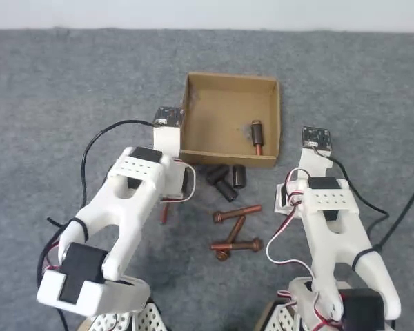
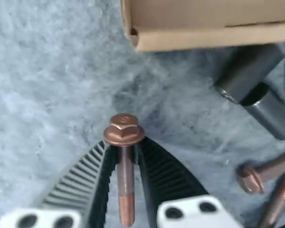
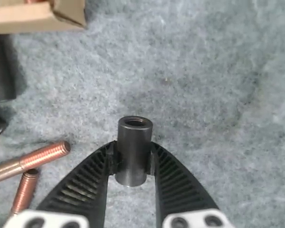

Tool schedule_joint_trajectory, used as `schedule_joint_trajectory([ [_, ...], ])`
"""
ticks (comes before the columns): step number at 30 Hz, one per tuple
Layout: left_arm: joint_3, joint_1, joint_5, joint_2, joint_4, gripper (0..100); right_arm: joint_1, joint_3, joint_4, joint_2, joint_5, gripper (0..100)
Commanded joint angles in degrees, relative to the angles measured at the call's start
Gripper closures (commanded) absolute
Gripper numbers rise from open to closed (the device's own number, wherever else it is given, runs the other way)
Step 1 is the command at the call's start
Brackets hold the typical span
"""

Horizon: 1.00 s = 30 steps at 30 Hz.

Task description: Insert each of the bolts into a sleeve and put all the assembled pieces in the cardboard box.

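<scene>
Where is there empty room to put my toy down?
The grey carpet is bare behind the brown cardboard box and far out to both its sides. The box's left half is free too; one sleeved bolt lies by its right wall. Crowded: in front of the box, between the arms, with black metal sleeves and copper bolts.

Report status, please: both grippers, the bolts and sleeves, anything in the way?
Left gripper shut on copper-coloured metal bolt. Right gripper shut on black cylindrical sleeve. One assembled piece in brown cardboard box. Three bolts, three sleeves loose between the arms.
</scene>
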Motion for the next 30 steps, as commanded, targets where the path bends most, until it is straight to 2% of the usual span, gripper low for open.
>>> schedule_joint_trajectory([
  [1,-0.6,-0.5,-1.5,-3.7,-1.2,98,-0.5,-0.1,-0.5,-0.1,0.8,99.1],
  [9,0.7,-0.8,10.8,-3.8,-0.9,76,-0.5,-0.1,-0.4,-0.1,0.8,99.1],
  [18,0.8,-0.5,11.3,-3.7,-1.2,86,-0.5,-0.1,-0.4,-0.1,0.8,99.1],
  [26,-3.1,-0.8,11.3,2.9,-0.8,87,-0.5,-0.1,-0.4,-0.1,0.8,99.1],
  [30,-7.9,-0.9,11.3,7.4,2.5,87,-0.5,-0.1,-0.4,-0.1,0.8,99.1],
])
